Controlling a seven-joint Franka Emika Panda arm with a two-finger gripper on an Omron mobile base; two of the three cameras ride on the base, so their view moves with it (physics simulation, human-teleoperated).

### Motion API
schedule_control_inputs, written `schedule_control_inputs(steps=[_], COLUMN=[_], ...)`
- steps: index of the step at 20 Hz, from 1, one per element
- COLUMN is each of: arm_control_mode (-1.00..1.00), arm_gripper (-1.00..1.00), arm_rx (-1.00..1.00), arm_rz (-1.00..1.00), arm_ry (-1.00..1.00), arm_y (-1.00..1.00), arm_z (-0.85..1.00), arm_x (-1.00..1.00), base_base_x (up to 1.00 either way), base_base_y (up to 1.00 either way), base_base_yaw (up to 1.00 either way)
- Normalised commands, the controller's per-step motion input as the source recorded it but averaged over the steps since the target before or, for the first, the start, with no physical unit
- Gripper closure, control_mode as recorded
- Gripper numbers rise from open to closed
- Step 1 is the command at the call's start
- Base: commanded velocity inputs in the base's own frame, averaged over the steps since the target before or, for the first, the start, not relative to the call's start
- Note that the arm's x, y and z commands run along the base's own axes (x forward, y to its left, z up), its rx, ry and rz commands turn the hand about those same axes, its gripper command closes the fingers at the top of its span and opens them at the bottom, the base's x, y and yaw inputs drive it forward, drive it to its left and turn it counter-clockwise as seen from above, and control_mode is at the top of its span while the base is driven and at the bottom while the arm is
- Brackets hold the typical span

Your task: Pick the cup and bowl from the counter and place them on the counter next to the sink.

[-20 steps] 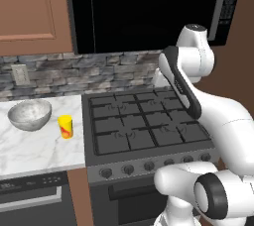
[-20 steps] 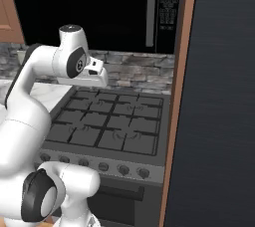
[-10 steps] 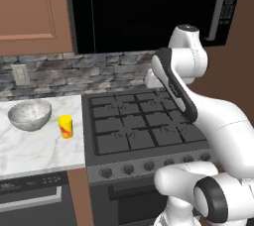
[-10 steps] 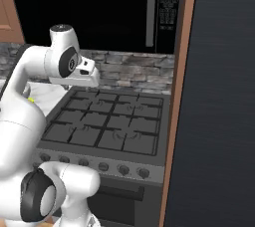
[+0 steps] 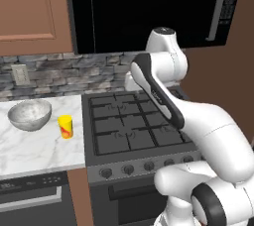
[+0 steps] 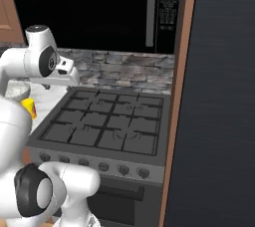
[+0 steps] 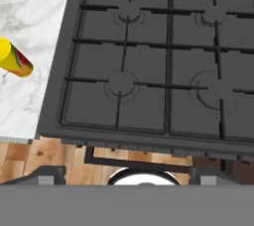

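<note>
My left base view looks forward and down from behind the arm, stovetop (image 5: 131, 123) centre frame. My right base view shares that stovetop (image 6: 107, 124) from the opposite side. My hand view looks steeply down on it, closer.

On the counter (image 5: 34, 145) stand 1 cup (image 5: 65, 126) and 1 bowl (image 5: 30, 114) — 2 loose items in all. The black stovetop (image 7: 149, 61) has 4 burners under its grates, and 6 knobs (image 6: 103, 167) line its front edge — 1 microwave (image 5: 149, 7) hangs overhead.
</note>
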Motion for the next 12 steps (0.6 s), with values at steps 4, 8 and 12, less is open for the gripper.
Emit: schedule_control_inputs(steps=[4,8,12], arm_control_mode=[-1.0,-1.0,-1.0], arm_gripper=[-1.0,-1.0,-1.0], arm_rx=[0.0,0.0,0.0], arm_rz=[0.0,0.0,0.03], arm_ry=[0.0,0.0,0.0], arm_y=[0.69,0.66,0.56], arm_z=[0.0,0.0,0.0], arm_x=[0.0,0.0,0.0], base_base_x=[0.0,0.0,0.0], base_base_y=[0.0,0.0,0.0], base_base_yaw=[0.0,0.0,0.0])
